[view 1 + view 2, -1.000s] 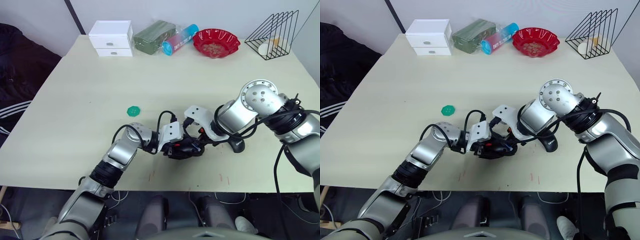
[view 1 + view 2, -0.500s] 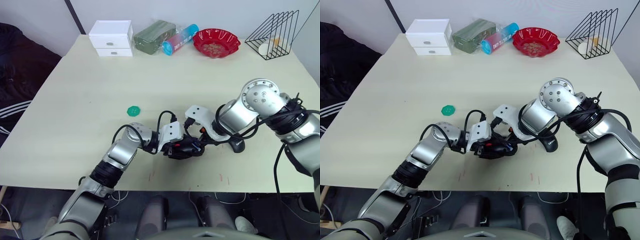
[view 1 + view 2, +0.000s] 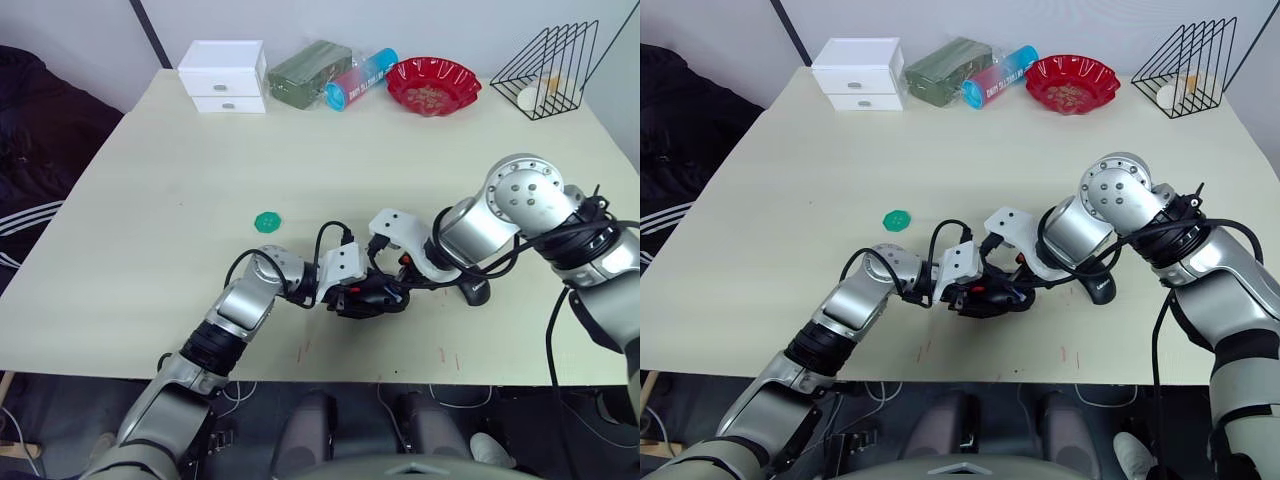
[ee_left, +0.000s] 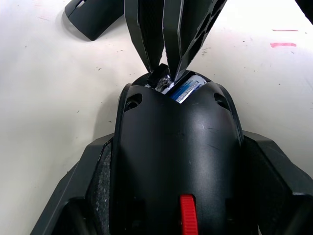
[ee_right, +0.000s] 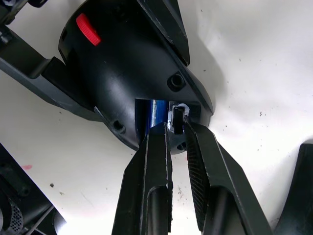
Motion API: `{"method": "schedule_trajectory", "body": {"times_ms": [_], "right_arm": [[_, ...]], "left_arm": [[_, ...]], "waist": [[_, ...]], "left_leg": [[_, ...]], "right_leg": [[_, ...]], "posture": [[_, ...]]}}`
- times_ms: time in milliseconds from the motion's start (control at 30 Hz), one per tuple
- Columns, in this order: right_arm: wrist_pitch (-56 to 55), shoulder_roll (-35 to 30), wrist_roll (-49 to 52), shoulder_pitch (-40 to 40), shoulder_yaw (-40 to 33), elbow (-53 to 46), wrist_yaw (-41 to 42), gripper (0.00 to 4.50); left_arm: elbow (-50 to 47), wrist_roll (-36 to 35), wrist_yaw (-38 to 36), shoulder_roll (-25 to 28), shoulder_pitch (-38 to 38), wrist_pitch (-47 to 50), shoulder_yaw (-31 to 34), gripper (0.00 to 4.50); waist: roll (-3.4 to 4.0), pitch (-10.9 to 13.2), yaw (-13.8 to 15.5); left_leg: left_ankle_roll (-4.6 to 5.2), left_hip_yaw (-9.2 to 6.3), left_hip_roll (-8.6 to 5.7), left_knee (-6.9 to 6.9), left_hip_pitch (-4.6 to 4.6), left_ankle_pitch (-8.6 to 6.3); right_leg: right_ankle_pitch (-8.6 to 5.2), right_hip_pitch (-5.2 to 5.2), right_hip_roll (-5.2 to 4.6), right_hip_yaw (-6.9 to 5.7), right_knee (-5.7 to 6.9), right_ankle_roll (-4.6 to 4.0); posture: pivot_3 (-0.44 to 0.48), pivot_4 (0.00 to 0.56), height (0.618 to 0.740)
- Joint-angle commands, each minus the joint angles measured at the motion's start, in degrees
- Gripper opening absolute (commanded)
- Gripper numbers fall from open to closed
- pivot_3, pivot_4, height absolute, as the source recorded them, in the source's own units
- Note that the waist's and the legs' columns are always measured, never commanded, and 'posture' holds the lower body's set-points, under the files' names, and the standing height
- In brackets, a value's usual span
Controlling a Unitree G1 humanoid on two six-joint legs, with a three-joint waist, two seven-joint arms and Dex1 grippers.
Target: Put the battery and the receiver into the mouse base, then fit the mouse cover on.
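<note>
My left gripper [image 3: 362, 298] is shut on the mouse base [image 4: 178, 161], a black body with a red scroll wheel [image 4: 187, 223], and holds it just above the table near the front edge. A blue battery [image 5: 155, 110] lies in its open compartment. My right gripper [image 5: 177, 128] is shut on the receiver [image 5: 178, 115], a small black and silver piece at the slot beside the battery. The mouse cover [image 3: 473, 290], a smooth black shell, lies on the table just right of the grippers.
A green disc [image 3: 266, 221] lies left of the grippers. Along the far edge stand a white drawer box [image 3: 223, 76], a green pack [image 3: 308, 72], a pink and blue tube [image 3: 360, 78], a red bowl [image 3: 432, 85] and a black wire rack [image 3: 550, 70].
</note>
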Motion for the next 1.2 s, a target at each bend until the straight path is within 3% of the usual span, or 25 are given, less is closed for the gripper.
{"method": "schedule_trajectory", "body": {"times_ms": [33,400,633,867,933,1067,1200], "right_arm": [[0.28,-0.86,0.94,-0.54,-2.3,-1.52,0.42,0.54],[0.24,-3.15,3.04,-2.02,-3.26,-2.58,0.96,0.54],[-2.66,-6.49,2.79,0.16,-8.47,-8.83,2.08,0.54],[-9.54,-11.1,-0.67,12.75,-18.63,-21.36,6.79,0.54],[-14.03,-12.29,-5.46,18.99,-23.87,-26.78,9.47,0.02],[-22.75,-11.69,-13.72,28.87,-30.22,-35.21,16.6,0.01],[-28.24,-11.65,-24.27,35.66,-30.94,-39.62,22.77,0.01]], "left_arm": [[2.39,2.23,1.69,-0.42,0.44,0.75,-1.6,2.93],[2.45,2.33,1.68,-0.39,0.38,0.8,-1.6,2.93],[2.42,2.22,1.59,-0.18,0.18,0.95,-1.34,2.93],[2.13,2.06,1.54,0.11,0.16,1.23,-1.13,2.93],[2.21,2.05,1.45,0.3,0.11,1.26,-1.08,2.93],[2.48,2.02,1.36,0.48,-0.21,1.29,-1.06,2.93],[3.09,1.93,1.23,0.51,-0.89,1.26,-1.03,2.93]], "waist": [[0.0,0.0,0.0],[0.0,0.0,0.05],[0.04,0.03,0.13],[0.07,0.05,0.45],[0.06,0.05,0.63],[0.07,0.05,0.84],[0.1,0.04,0.8]], "left_leg": [[0.0,0.0,0.0,0.0,0.0,0.0],[0.0,-0.06,-0.02,0.0,-0.04,0.0],[0.0,-0.15,-0.01,0.0,-0.12,0.0],[0.0,-0.36,-0.02,0.0,-0.26,0.01],[0.0,-0.43,-0.02,0.01,-0.36,0.01],[0.0,-0.44,-0.02,0.01,-0.37,0.01],[-0.01,-0.43,-0.02,0.01,-0.29,0.02]], "right_leg": [[0.0,0.0,0.0,0.0,0.0,0.0],[0.0,0.0,-0.02,-0.06,-0.02,-0.01],[-0.09,-0.02,-0.02,-0.14,-0.07,-0.15],[-0.01,-0.02,-0.01,-0.31,-0.11,-0.01],[0.0,-0.07,0.02,-0.37,-0.16,-0.01],[0.0,-0.08,0.07,-0.37,-0.16,0.0],[-0.01,-0.06,0.15,-0.31,-0.12,0.0]], "posture": [[0.0,0.15,0.74],[0.0,0.15,0.74],[0.0,0.15,0.74],[0.0,0.15,0.74],[0.0,0.15,0.74],[0.0,0.15,0.74],[0.0,0.15,0.74]]}}
